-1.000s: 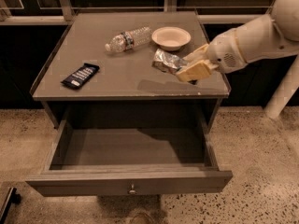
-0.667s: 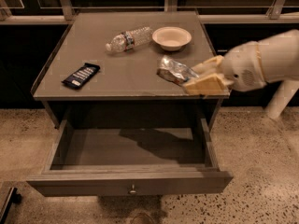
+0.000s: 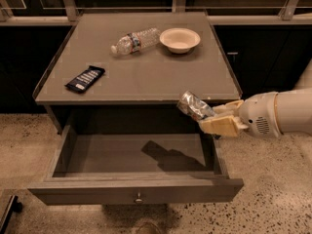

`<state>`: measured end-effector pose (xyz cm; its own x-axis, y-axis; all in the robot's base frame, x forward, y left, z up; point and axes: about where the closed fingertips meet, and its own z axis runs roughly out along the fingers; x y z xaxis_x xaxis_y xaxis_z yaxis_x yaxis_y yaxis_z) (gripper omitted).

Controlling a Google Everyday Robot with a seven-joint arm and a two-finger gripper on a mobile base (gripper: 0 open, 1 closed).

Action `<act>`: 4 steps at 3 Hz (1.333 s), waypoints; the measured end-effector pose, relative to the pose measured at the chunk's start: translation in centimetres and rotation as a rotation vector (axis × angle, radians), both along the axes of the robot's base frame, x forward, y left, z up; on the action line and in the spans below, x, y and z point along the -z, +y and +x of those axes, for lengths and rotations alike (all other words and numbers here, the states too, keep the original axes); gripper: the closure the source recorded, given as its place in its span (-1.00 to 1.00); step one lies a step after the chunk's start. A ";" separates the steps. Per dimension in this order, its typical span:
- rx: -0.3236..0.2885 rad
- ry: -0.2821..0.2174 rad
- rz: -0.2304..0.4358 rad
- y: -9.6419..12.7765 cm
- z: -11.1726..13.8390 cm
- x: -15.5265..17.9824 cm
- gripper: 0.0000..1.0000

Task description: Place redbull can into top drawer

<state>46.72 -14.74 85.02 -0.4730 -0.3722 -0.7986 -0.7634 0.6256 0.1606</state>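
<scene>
Below the cabinet top we see the top drawer standing open, ready to receive. Our gripper, reaching in from the right w/ jaws clamped on the redbull can, holds it tilted above the drawer's right end, prob. for lowering in.

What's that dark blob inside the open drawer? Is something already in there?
Camera view: that's no object, just a shadow on the floor of the top drawer, likely cast by the pincer and the redbull can it grips above the drawer's right side; same view, the can's silver skin catches bright glints of light.
</scene>
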 end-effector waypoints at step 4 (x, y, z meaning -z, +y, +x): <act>0.162 0.273 0.108 0.2 2.1 18.3 1.00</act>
<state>48.79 -14.53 66.76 -0.7208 -0.1945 -0.6653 -0.5751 0.7036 0.4174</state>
